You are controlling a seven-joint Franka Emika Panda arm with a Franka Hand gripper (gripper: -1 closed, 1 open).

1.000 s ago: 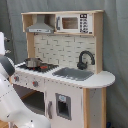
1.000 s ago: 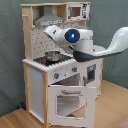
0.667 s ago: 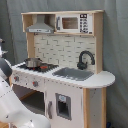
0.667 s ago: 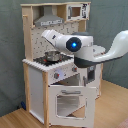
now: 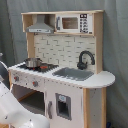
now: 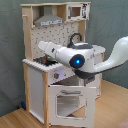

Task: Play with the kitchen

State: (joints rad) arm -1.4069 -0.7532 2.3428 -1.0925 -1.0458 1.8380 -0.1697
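In the first exterior view, the kitchen [image 5: 62, 65] fills the frame: pale wood sides and white panels. Up top there is a grey hood [image 5: 40, 25] and a microwave [image 5: 74, 23] with a button panel. Below them a dotted backsplash [image 5: 60, 49] runs behind the counter [image 5: 102, 79]. A small silver pot [image 5: 33, 62] sits on the stovetop [image 5: 37, 66], and a black faucet [image 5: 85, 59] arches over the grey sink [image 5: 74, 74]. Two knobs [image 5: 35, 83] show on the front panel, and the oven door [image 5: 30, 102] below them stands open. Part of the white arm [image 5: 15, 112] curves across the lower corner at the first exterior view's left. The hand is out of sight here.

In the second exterior view, the arm [image 6: 82, 57] reaches in from the second exterior view's right and crosses in front of the counter, a blue light glowing on one joint. Its far end, the hand [image 6: 44, 47], hangs in front of the stovetop [image 6: 42, 62], with the hood [image 6: 49, 20] well above it and the windowed oven door [image 6: 67, 102] hanging open below. I cannot tell how far the hand is spread, nor whether it grips anything.
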